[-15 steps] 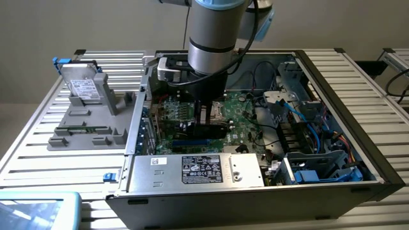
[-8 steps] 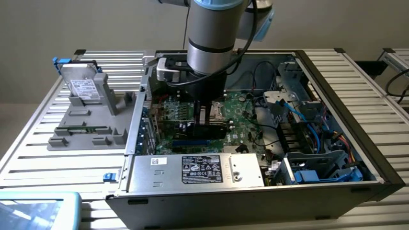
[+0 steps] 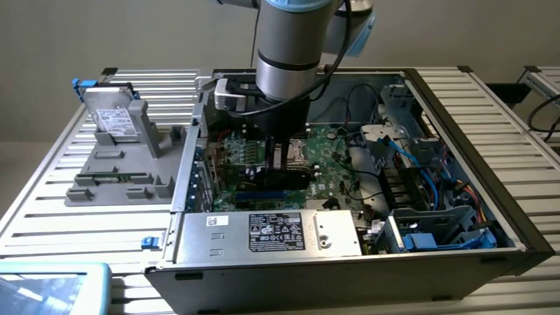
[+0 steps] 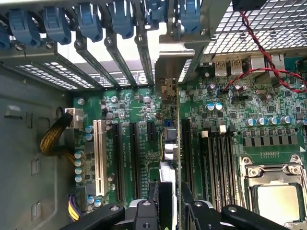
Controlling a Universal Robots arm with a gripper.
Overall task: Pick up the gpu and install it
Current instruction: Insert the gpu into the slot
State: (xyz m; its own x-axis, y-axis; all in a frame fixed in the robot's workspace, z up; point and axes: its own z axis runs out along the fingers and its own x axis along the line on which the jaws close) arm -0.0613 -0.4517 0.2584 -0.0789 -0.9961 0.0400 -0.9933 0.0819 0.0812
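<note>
The arm's tool [image 4: 173, 194] reaches into the open computer case [image 3: 477, 141] on the slatted desk [image 3: 52, 216], clamped on the gpu [image 4: 168, 96]. The card stands edge-on over the motherboard [image 4: 230, 120], among its expansion slots [image 4: 134, 153].

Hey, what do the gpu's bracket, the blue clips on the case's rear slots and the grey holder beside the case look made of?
On the gpu, the bracket looks like bare silver sheet metal with a dull sheen. The blue clips look like moulded plastic, smooth with soft highlights. The grey holder is matte and evenly grey, so probably plastic, though painted metal cannot be ruled out.
</note>
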